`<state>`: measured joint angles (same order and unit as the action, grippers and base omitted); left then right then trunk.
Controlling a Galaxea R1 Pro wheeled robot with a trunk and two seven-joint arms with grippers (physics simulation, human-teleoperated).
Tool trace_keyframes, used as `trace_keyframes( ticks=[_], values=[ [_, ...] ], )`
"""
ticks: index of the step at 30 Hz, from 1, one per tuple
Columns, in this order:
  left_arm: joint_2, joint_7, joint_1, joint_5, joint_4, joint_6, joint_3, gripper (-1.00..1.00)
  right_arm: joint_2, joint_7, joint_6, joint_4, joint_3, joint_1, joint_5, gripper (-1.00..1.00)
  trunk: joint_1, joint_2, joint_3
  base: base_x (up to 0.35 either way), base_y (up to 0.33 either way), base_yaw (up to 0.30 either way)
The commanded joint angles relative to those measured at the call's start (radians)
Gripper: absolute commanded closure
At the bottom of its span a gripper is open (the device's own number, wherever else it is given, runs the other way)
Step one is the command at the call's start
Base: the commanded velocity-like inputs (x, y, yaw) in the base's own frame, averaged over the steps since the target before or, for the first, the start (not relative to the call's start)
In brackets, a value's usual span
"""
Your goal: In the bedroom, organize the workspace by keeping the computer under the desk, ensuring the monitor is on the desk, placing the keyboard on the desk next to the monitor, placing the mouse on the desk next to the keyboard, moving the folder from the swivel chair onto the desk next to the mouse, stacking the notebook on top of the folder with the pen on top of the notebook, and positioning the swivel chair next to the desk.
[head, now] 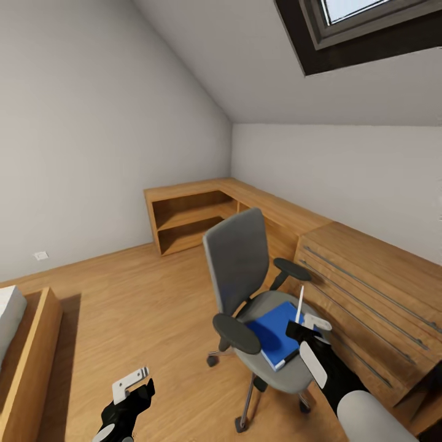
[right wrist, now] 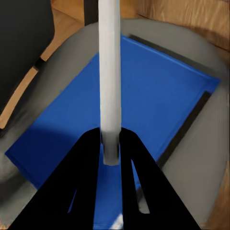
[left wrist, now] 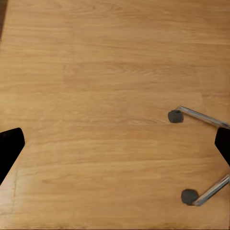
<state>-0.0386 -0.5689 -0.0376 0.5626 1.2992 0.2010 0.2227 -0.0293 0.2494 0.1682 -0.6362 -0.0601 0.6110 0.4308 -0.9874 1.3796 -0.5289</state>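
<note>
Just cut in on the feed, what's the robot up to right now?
The right gripper is shut on the pen, holding it upright above the blue folder, which lies on the seat of the swivel chair. The left gripper hangs open and empty over the wooden floor beside the chair's wheeled base. Light wooden cabinets stand behind the chair.

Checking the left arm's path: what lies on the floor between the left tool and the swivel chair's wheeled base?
Bare wooden floor, per the left wrist view, between the left tool and the grey swivel chair's chrome base.
</note>
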Motion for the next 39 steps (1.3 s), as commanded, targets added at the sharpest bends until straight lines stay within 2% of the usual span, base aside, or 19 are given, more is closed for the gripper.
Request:
trace_keyframes(
  ticks=[1,7,10,14,18,19,23,24,29,34,39],
  values=[
    [-0.001,-0.008,-0.001,0.005,0.002,0.003,0.003,-1.0,-0.002,0.005,0.005,-0.016,-0.006,-0.006,0.008,1.0,0.005,-0.007,0.002,-0.334,0.0,0.0],
    [-0.001,-0.008,-0.001,0.005,0.002,0.003,0.003,-1.0,-0.005,0.02,0.03,-0.121,-0.005,-0.052,0.009,1.0,0.028,-0.049,0.021,-0.326,0.0,0.0],
    [-0.001,-0.007,-0.001,0.005,0.002,0.003,0.003,-1.0,-0.016,0.038,0.065,-0.188,-0.004,-0.074,0.01,1.0,0.039,-0.07,0.03,-0.162,0.0,0.0],
    [-0.001,-0.007,-0.001,0.004,0.002,0.003,0.003,-1.0,-0.038,0.051,0.132,-0.276,-0.004,-0.101,0.013,1.0,0.054,-0.098,0.043,-0.06,0.0,0.0],
    [-0.001,-0.006,-0.001,0.003,0.002,0.003,0.003,-1.0,-0.063,0.056,0.246,-0.377,0.009,-0.12,0.02,1.0,0.07,-0.126,0.055,-0.02,0.0,0.0],
    [0.0,-0.006,-0.001,0.002,0.003,0.003,0.005,-1.0,-0.07,0.057,0.289,-0.411,0.029,-0.125,0.028,1.0,0.074,-0.133,0.059,-0.009,0.0,0.0],
    [0.0,-0.007,-0.001,0.001,0.01,0.003,0.007,-1.0,-0.076,0.059,0.365,-0.474,0.081,-0.132,0.046,1.0,0.089,-0.161,0.071,-0.005,0.0,0.0],
    [0.0,-0.007,-0.001,0.001,0.018,0.003,0.012,-1.0,-0.078,0.06,0.402,-0.506,0.105,-0.137,0.051,1.0,0.093,-0.168,0.074,-0.002,0.0,0.0],
    [0.0,-0.007,0.0,0.0,0.056,0.003,0.038,-1.0,-0.08,0.06,0.481,-0.584,0.147,-0.154,0.058,1.0,0.112,-0.203,0.09,-0.001,0.0,0.0],
    [-0.001,-0.008,0.03,0.0,0.132,0.003,0.071,-1.0,-0.081,0.06,0.504,-0.609,0.179,-0.16,0.059,1.0,0.131,-0.238,0.106,0.0,0.0,0.0],
    [-0.001,-0.009,0.067,-0.001,0.187,0.006,0.086,-1.0,-0.081,0.06,0.517,-0.62,0.238,-0.163,0.06,1.0,0.15,-0.273,0.121,0.0,0.0,-0.063]
  ],
)
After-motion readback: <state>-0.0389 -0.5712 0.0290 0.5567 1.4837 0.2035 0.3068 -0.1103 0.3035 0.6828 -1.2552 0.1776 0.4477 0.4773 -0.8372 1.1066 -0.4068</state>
